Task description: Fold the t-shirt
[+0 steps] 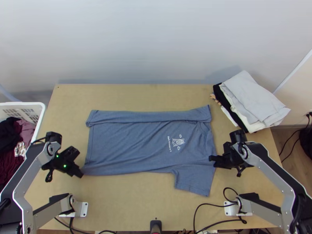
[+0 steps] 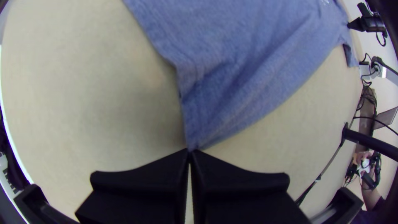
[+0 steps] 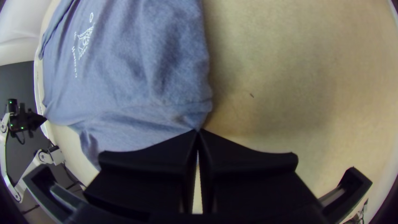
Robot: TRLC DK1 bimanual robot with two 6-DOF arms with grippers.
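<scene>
Fingers of left gripper (image 1: 81, 174): pinching t-shirt (image 1: 117, 144) at near left corner. Fingers of right gripper (image 1: 211, 158): pinching right edge by near sleeve. Garment spread on surface (image 1: 136, 201), far side folded over.

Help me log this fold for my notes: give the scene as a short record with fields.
t-shirt: blue, print up, far side folded in, near sleeve spread out
left gripper: shut on the hem's near corner
right gripper: shut on the edge by the near shoulder
folded stack: at the far right of the table
basket: white, left of the table, clothes inside
</scene>
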